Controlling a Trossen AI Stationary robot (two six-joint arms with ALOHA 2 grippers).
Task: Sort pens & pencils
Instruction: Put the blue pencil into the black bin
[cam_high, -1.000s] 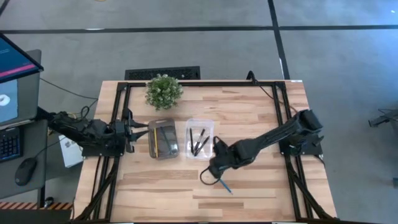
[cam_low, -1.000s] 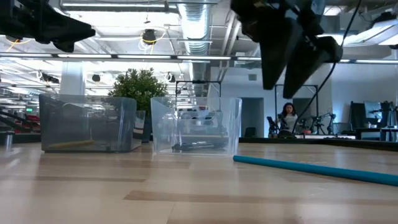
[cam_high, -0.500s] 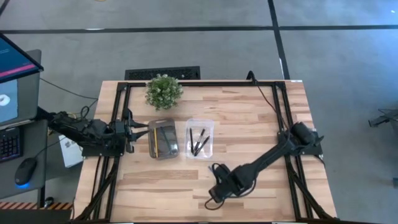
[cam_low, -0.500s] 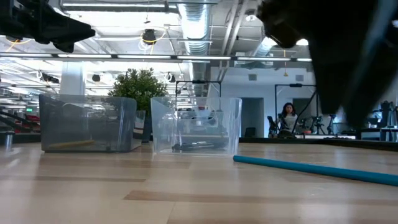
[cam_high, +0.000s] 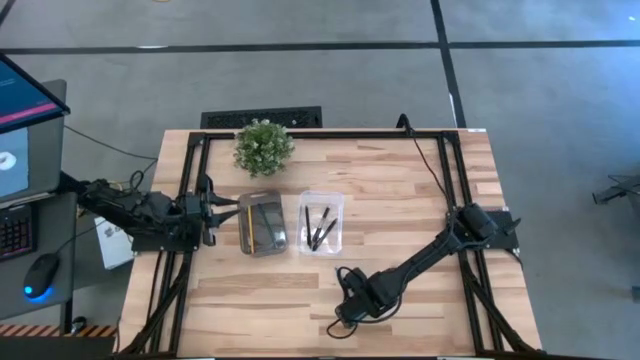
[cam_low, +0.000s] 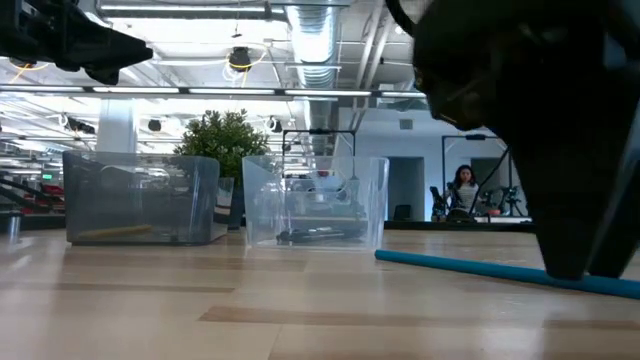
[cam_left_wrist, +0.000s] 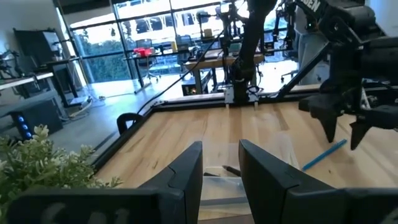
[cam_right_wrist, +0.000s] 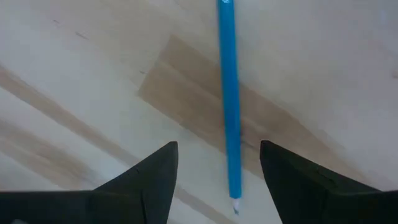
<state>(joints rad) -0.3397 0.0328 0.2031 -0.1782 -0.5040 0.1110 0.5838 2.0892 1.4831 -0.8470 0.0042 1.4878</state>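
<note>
A blue pencil (cam_right_wrist: 229, 93) lies flat on the wood near the table's near edge, also seen as the blue pencil (cam_low: 470, 267). My right gripper (cam_right_wrist: 217, 149) is open, pointing down over it, one finger on either side and neither touching; in the high view the right gripper (cam_high: 345, 310) hides the pencil. A yellow pencil (cam_high: 248, 222) and a dark one lie in the grey bin (cam_high: 262, 243). Three black pens (cam_high: 320, 228) lie in the clear bin (cam_high: 322, 197). My left gripper (cam_high: 225, 212) waits open at the table's left side, beside the grey bin.
A potted plant (cam_high: 263, 146) stands behind the bins toward the far edge. Black frame rails (cam_high: 186, 200) run along the table's left and right sides. Bare wood lies around the blue pencil. A person (cam_low: 464, 190) sits far off in the room.
My right gripper has moved from beside the clear bin toward the table's near edge and come down over the blue pencil, so that its fingers now stand low at the pencil's sides. The pencil has stayed where it was.
</note>
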